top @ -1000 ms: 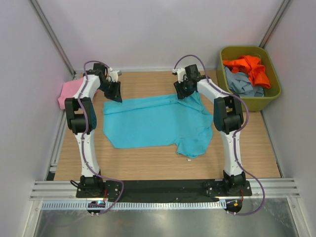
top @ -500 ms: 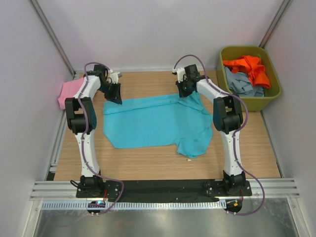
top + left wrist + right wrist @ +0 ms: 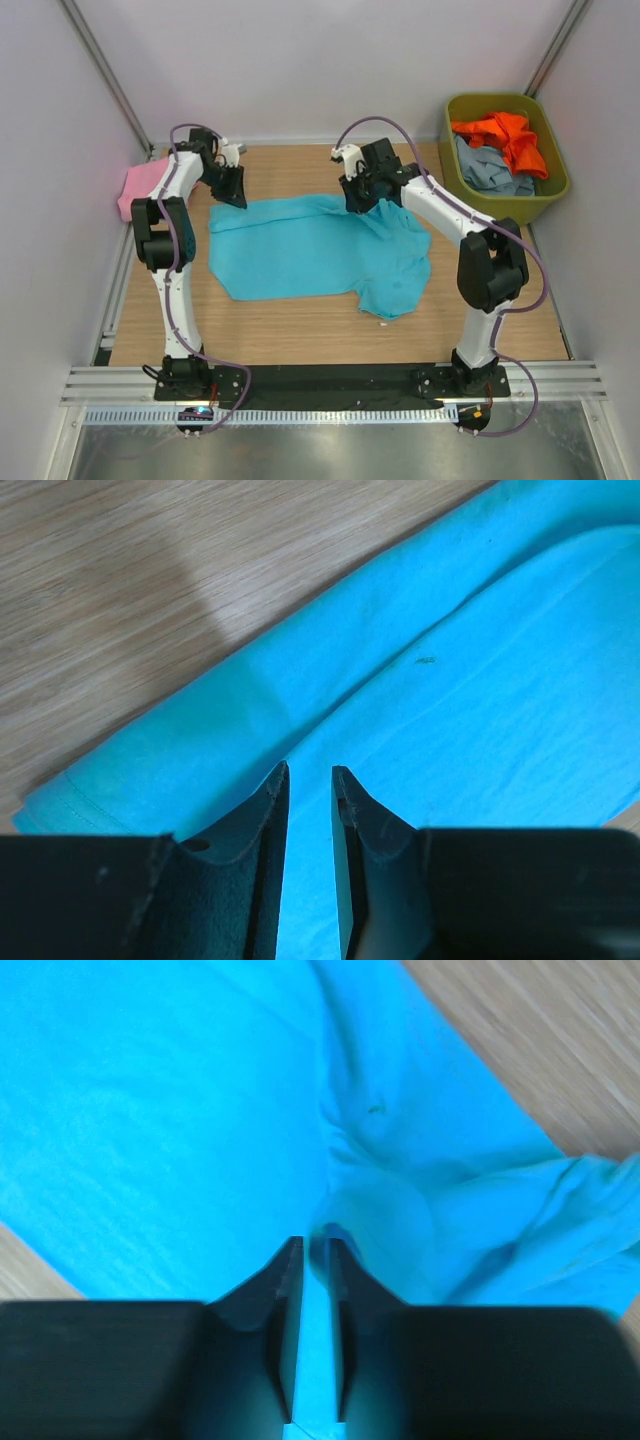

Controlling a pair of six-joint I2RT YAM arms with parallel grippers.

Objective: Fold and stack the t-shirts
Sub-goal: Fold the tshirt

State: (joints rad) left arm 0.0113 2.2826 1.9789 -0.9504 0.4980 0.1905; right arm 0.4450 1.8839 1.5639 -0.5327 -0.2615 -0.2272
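Note:
A large turquoise t-shirt (image 3: 300,250) lies spread across the middle of the wooden table. My left gripper (image 3: 233,195) sits on its far left corner. In the left wrist view its jaws (image 3: 308,770) stand narrowly apart, with a crease of the turquoise cloth (image 3: 480,680) running into the gap. My right gripper (image 3: 357,200) is at the shirt's far edge, shut on a pinch of cloth that bunches up at its tips (image 3: 315,1240). A pink t-shirt (image 3: 140,185) lies at the far left edge of the table.
An olive-green bin (image 3: 555,185) stands at the far right, holding an orange t-shirt (image 3: 505,135) and a grey-blue one (image 3: 490,170). A small white speck (image 3: 382,322) lies near the shirt's near edge. White walls close in both sides and the back.
My right gripper has shut on the shirt's far edge and moved left, pulling the cloth with it and swinging the arm's elbow outward. The left gripper has stayed put.

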